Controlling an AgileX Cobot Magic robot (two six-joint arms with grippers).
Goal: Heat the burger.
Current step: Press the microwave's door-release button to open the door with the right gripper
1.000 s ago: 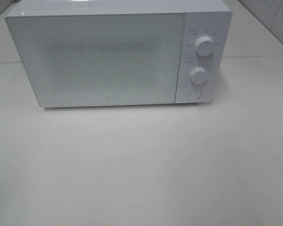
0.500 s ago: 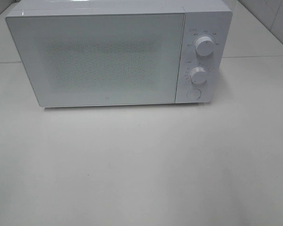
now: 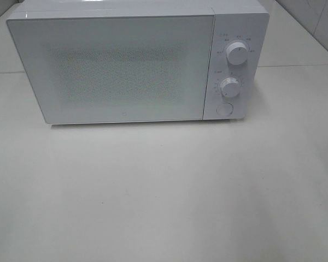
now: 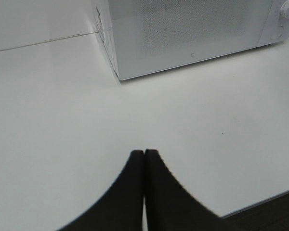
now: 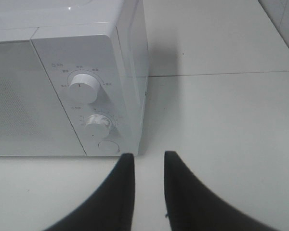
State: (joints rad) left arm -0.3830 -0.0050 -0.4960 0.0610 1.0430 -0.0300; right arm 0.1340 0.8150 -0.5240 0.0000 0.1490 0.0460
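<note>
The burger is out of view in every frame. A white microwave (image 3: 115, 71) stands at the back of the table with its door closed, and its frosted window shows nothing inside. Neither arm shows in the exterior high view. In the left wrist view my left gripper (image 4: 144, 153) hovers over bare table in front of the microwave's (image 4: 183, 33) left corner, fingers pressed together and empty. In the right wrist view my right gripper (image 5: 149, 156) sits just in front of the microwave's (image 5: 86, 72) right corner, its fingers a narrow gap apart with nothing between them.
The control panel on the microwave's right side carries an upper knob (image 3: 238, 54), a lower knob (image 3: 229, 86) and a round door button (image 3: 224, 109). The white table (image 3: 164, 191) stretches in front of the microwave. A tiled wall (image 3: 322, 22) rises at the back right.
</note>
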